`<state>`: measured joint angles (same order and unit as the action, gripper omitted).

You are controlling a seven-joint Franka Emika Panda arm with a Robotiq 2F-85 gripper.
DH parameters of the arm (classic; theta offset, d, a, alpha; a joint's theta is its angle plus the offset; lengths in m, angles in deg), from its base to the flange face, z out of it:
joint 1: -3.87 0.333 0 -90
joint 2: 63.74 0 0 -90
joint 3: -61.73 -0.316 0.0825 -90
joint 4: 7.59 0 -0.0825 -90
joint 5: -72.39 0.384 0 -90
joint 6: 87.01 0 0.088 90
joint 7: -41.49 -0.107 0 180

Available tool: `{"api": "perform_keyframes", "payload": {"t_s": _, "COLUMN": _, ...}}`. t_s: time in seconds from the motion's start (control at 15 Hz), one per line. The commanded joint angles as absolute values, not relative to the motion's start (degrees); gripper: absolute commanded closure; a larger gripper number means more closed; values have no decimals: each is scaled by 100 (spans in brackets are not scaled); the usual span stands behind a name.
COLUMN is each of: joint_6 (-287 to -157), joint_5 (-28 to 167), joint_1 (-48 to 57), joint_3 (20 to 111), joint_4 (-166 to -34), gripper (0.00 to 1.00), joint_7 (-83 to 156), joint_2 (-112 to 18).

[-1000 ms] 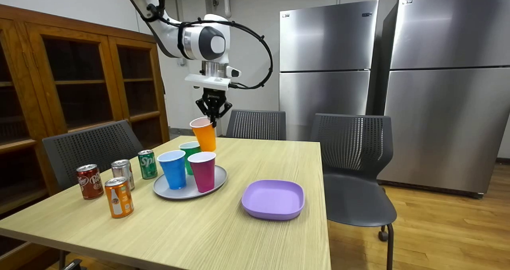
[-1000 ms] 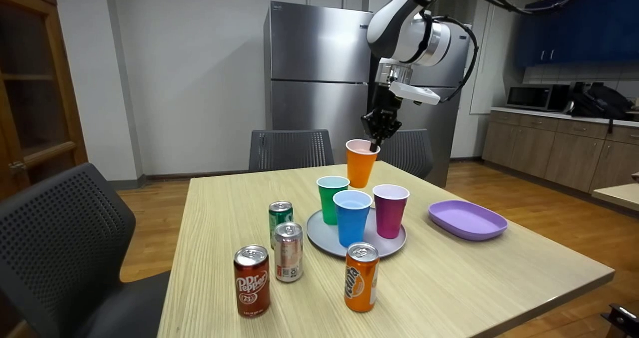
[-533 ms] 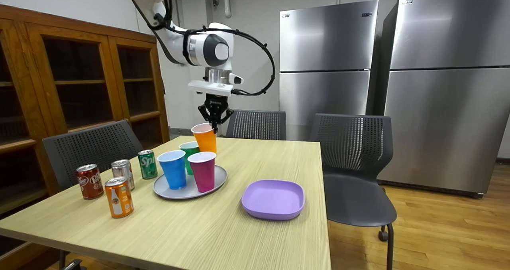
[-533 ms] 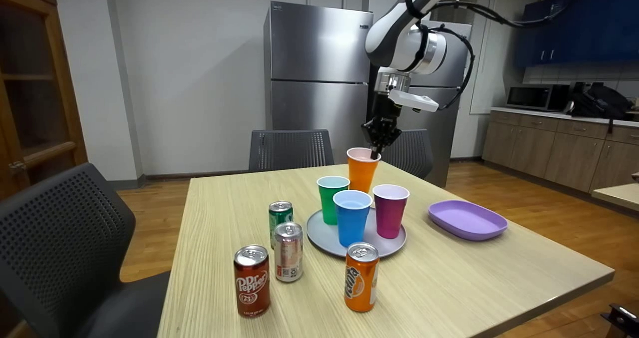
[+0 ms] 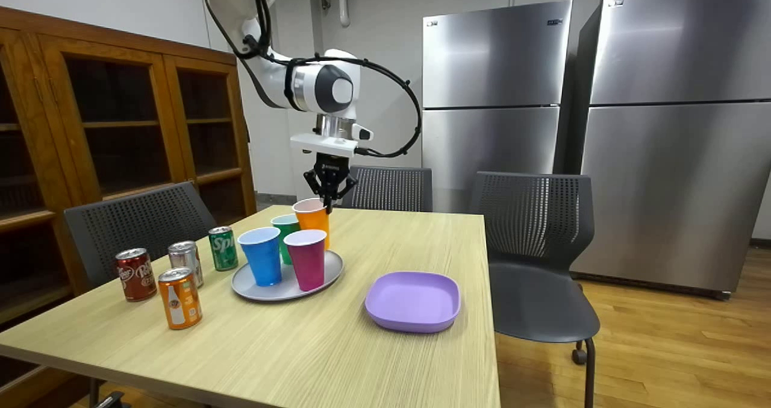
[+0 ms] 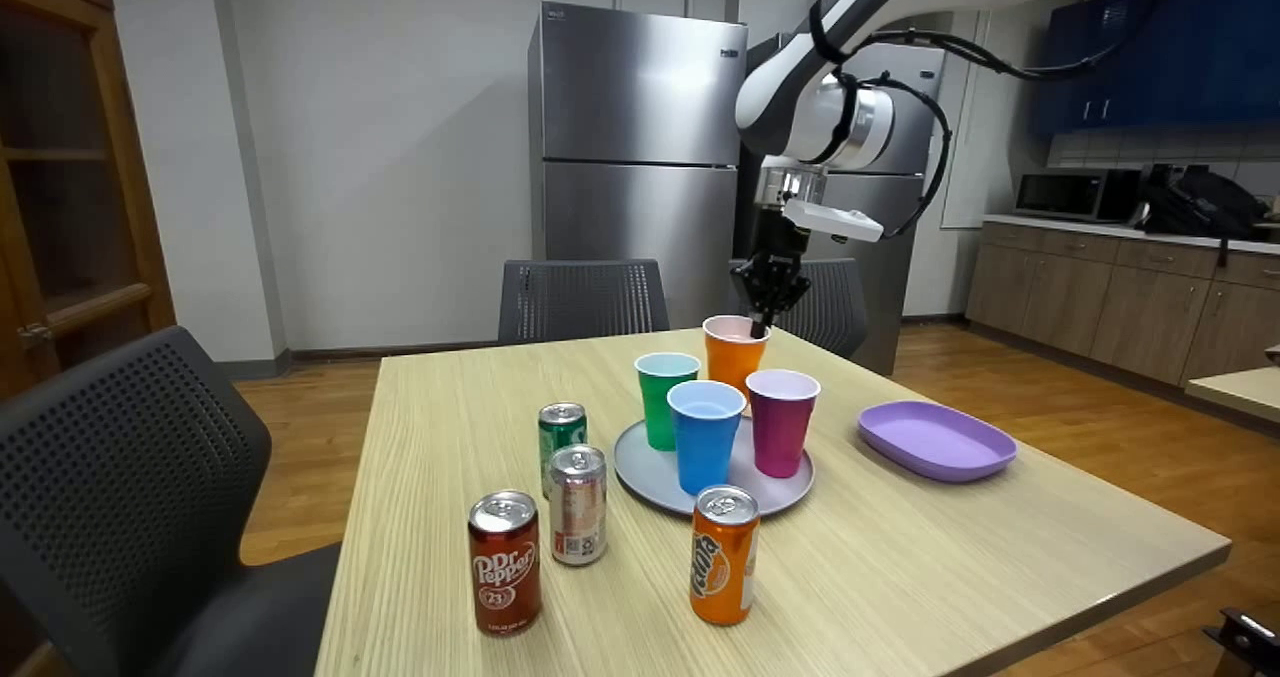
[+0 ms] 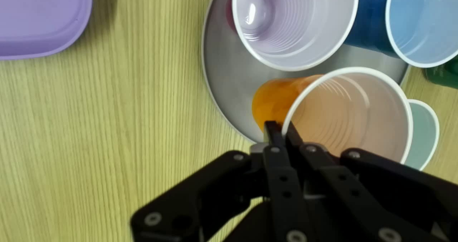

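Observation:
My gripper (image 7: 284, 128) is shut on the rim and side wall of an orange cup (image 7: 347, 109), one finger inside it and one outside. In both exterior views the gripper (image 5: 328, 207) points down above the far side of a grey plate (image 5: 246, 286). On that plate stand a green cup (image 6: 664, 397), a blue cup (image 6: 706, 447) and a magenta cup (image 6: 780, 432), all upright. The orange cup (image 6: 733, 355) hangs close behind them, its lower part over the plate in the wrist view. Nearer cups hide its base in both exterior views; I cannot tell whether it touches the plate.
A purple tray (image 5: 412, 301) lies on the table beside the plate. Several cans stand on the opposite side: Sprite (image 5: 223, 248), silver (image 6: 578, 505), Fanta (image 6: 724, 557) and Dr Pepper (image 6: 505, 562). Dark chairs (image 5: 530, 227) surround the table.
The gripper has come down with the orange cup in its grip, toward the plate. The other cups, tray and cans have stayed put.

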<state>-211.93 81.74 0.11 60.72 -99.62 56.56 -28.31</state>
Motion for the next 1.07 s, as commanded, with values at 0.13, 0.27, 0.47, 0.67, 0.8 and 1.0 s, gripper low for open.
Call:
{"api": "perform_keyframes", "payload": {"t_s": 0.13, "joint_6": -20913, "joint_5": 8131, "joint_1": -109, "joint_3": 5952, "joint_4": -9634, "gripper": 99, "joint_7": 5675, "joint_2": -2571}}
{"api": "perform_keyframes", "payload": {"t_s": 0.27, "joint_6": -20928, "joint_5": 8133, "joint_1": -116, "joint_3": 5954, "joint_4": -9588, "gripper": 99, "joint_7": 5668, "joint_2": -2516}}
{"api": "perform_keyframes", "payload": {"t_s": 0.47, "joint_6": -20924, "joint_5": 8126, "joint_1": -125, "joint_3": 5958, "joint_4": -9502, "gripper": 99, "joint_7": 5659, "joint_2": -2428}}
{"api": "perform_keyframes", "payload": {"t_s": 0.67, "joint_6": -20911, "joint_5": 8129, "joint_1": -135, "joint_3": 5950, "joint_4": -9412, "gripper": 99, "joint_7": 5661, "joint_2": -2346}}
{"api": "perform_keyframes", "payload": {"t_s": 0.8, "joint_6": -20898, "joint_5": 8117, "joint_1": -131, "joint_3": 5949, "joint_4": -9349, "gripper": 99, "joint_7": 5657, "joint_2": -2279}}
{"api": "perform_keyframes", "payload": {"t_s": 1.0, "joint_6": -20878, "joint_5": 8114, "joint_1": -133, "joint_3": 5949, "joint_4": -9282, "gripper": 99, "joint_7": 5654, "joint_2": -2198}}
